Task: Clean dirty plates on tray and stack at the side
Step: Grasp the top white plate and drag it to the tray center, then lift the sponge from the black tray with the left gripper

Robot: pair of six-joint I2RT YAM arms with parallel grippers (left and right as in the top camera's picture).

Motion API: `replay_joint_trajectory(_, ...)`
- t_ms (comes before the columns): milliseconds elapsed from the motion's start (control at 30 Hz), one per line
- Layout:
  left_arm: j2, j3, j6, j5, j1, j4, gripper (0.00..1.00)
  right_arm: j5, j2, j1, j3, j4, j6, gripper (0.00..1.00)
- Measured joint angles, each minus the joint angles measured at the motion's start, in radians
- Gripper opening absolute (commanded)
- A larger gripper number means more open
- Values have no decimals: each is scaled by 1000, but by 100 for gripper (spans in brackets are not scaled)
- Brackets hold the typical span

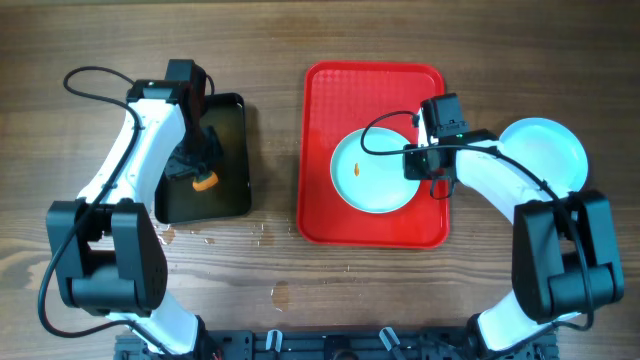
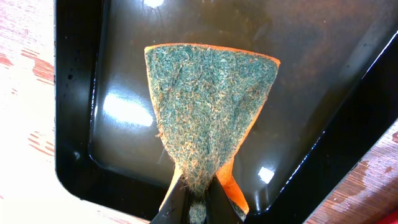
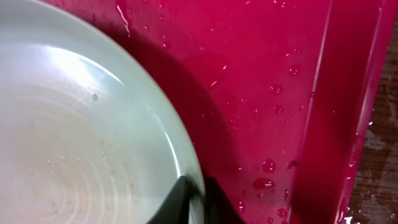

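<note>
The wooden table (image 1: 300, 30) carries a red tray (image 1: 330, 100) on the robot's right half. The tray lies flat, and its long axis runs from the robot's side toward the far edge. A smaller black tray (image 1: 232, 150) holding dark liquid sits well apart on the left half, with its long axis running the same way.

A pale blue plate (image 1: 370, 185) lies flat and face up near the middle of the red tray, close to the tray's right rim. A second plate (image 1: 545, 145) rests on the bare table just beyond that rim, partly covered by the right arm. Whether more plates lie under it cannot be told.

Over the black tray, a sponge (image 2: 205, 106) fans out with its wide end away from the wrist. Its green scouring face is toward the wrist camera, and orange shows at its edges. The left gripper (image 2: 198, 202) pinches the sponge's middle, with its fingers nearly together. Whether the sponge touches the liquid cannot be told.

The right gripper (image 3: 198, 198) is at the plate's right edge, its fingers closed to a thin gap with the rim between them.

A small orange smear (image 1: 357, 168) marks the plate left of its centre. Water drops (image 3: 264, 167) bead on the red tray beside the rim.
</note>
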Motion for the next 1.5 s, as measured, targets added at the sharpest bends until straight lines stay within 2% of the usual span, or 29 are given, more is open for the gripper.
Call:
replay_joint_trajectory(267, 0, -11, 0, 58, -2, 63, 4, -20, -5, -1, -2, -17, 34, 4)
replay_joint_trajectory(567, -1, -290, 0, 79, -24, 424, 4, -25, -8, -1, -1, -35, 55, 4)
replay_joint_trajectory(700, -19, -318, 0, 88, -24, 455, 4, -25, -8, -1, -1, -35, 55, 4)
replay_joint_trajectory(800, -21, -312, 0, 109, -16, 430, 4, -25, -8, -1, -1, -36, 55, 4)
replay_joint_trajectory(933, -21, -257, 3, 150, -2, 274, 4, -26, -8, -1, -1, -39, 56, 4)
replay_joint_trajectory(1133, -57, -70, 34, 157, 2, 121, 4, -26, -8, -1, -1, -40, 56, 4)
replay_joint_trajectory(1300, -130, -10, 43, 157, 2, 97, 4, -26, -8, -1, -1, -40, 55, 4)
replay_joint_trajectory(1500, -134, -10, 45, 162, -14, 98, 4, -26, -8, -1, -1, -41, 56, 4)
